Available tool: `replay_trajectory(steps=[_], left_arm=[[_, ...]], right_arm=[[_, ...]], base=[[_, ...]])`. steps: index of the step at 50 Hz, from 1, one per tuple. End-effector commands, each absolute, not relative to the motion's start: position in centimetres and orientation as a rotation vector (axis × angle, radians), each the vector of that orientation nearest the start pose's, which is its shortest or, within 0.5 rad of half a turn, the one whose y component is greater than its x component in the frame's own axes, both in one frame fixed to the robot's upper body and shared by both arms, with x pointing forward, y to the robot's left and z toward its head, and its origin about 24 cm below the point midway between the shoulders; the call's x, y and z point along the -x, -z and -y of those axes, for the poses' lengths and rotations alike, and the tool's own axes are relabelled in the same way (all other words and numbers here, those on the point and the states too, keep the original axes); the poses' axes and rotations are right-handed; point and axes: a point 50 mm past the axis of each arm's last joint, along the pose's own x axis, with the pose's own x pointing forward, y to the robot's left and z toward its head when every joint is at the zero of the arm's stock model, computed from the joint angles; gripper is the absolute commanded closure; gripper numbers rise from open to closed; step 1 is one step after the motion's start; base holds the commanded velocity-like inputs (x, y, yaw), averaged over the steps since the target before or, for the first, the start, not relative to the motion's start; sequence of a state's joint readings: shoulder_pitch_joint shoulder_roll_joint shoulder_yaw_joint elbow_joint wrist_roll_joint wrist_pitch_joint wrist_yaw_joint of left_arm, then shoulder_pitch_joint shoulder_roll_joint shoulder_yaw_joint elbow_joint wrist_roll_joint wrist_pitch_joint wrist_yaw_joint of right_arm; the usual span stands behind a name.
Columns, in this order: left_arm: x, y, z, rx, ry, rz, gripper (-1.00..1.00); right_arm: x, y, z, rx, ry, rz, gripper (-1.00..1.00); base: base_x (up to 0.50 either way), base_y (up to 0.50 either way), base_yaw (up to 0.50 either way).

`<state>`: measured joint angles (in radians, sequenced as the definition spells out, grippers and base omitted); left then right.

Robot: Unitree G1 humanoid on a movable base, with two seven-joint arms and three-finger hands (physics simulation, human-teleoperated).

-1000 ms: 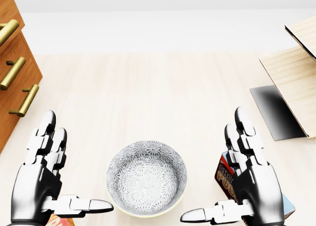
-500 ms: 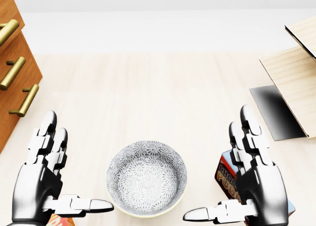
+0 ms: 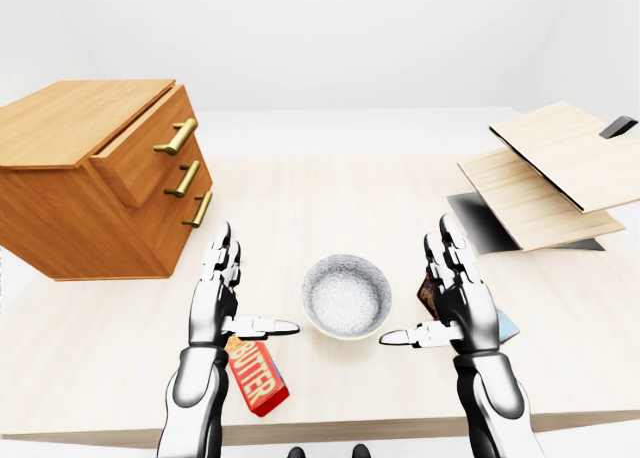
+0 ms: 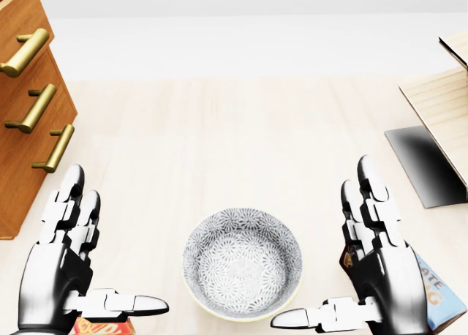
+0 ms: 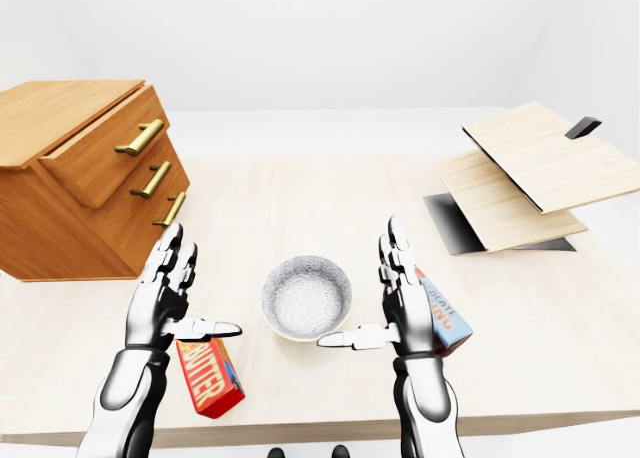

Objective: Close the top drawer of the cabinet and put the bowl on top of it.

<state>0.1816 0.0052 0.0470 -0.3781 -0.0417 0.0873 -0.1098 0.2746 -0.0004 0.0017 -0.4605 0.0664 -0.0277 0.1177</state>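
- Grey-patterned round ceramic bowl [image 4: 242,262] sits upright on the pale wooden counter [image 4: 234,130], low in the head view, between the two hands and touching neither.
- Silver left hand [image 4: 57,273] stands left of the bowl, its fingers [image 4: 71,189] spread open and empty, thumb pointing toward the bowl.
- Silver right hand [image 4: 384,273] mirrors it on the right, fingers likewise open, holding nothing.
- Brown wooden cabinet [image 3: 70,208] with three brass handles stands at the left-eye view's left. Its top drawer [image 3: 145,153] juts out, partly open.
- Red butter box [image 3: 258,375] lies below the left hand.
- Blue-and-orange carton [image 5: 445,318] lies beside the right hand, partly hidden by it.
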Motion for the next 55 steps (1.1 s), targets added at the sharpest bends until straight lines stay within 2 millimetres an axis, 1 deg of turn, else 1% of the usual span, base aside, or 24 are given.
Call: replay_trajectory(steps=[1, 26, 27, 30, 37, 41, 44, 48, 51, 52, 55], left_arm=[[-21.5, -8.2, -16.6, 0.011, 0.021, 0.123, -1.00], [-21.9, -7.8, -16.5, 0.011, 0.027, 0.107, -1.00], [-22.0, -7.8, -16.4, 0.013, 0.032, 0.107, -1.00], [-22.3, -7.4, -16.0, 0.011, 0.044, 0.092, -1.00], [-23.1, -7.4, -15.8, 0.010, 0.050, 0.091, -1.00], [-23.6, -8.0, -16.0, 0.007, 0.051, 0.117, -1.00], [-24.5, -8.3, -16.0, -0.009, 0.052, 0.128, -1.00], [-25.3, -8.8, -16.2, -0.012, 0.046, 0.146, -1.00], [-25.6, -9.1, -16.2, -0.018, 0.043, 0.159, -1.00], [-26.0, -10.9, -16.3, -0.039, 0.035, 0.229, -1.00], [-26.0, -12.2, -16.5, -0.043, 0.027, 0.286, -1.00]], right_arm=[[-19.7, -9.3, 15.9, -0.030, -0.045, 0.234, -1.00], [-19.9, -9.3, 15.9, -0.044, -0.047, 0.224, -1.00], [-19.8, -9.3, 15.9, -0.071, -0.065, 0.224, -1.00], [-19.6, -9.5, 16.0, -0.060, -0.053, 0.227, -1.00], [-19.1, -10.1, 16.3, -0.071, -0.046, 0.249, -1.00], [-18.6, -10.4, 16.4, -0.069, -0.063, 0.265, -1.00], [-18.4, -10.6, 16.4, -0.080, -0.072, 0.279, -1.00], [-18.5, -10.3, 16.3, -0.071, -0.065, 0.274, -1.00], [-18.6, -10.2, 16.2, -0.060, -0.061, 0.269, -1.00], [-18.5, -10.2, 16.1, -0.065, -0.071, 0.266, -1.00], [-18.7, -10.2, 16.3, -0.070, -0.067, 0.262, -1.00]], base=[[0.00, 0.23, 0.00], [0.00, 0.22, 0.00], [0.00, 0.00, 0.00], [0.00, 0.00, 0.00], [0.00, 0.00, 0.00], [0.00, 0.00, 0.00], [0.00, 0.00, 0.00], [0.00, 0.00, 0.00], [0.00, 0.00, 0.00], [0.00, 0.00, 0.00], [0.00, 0.00, 0.00]])
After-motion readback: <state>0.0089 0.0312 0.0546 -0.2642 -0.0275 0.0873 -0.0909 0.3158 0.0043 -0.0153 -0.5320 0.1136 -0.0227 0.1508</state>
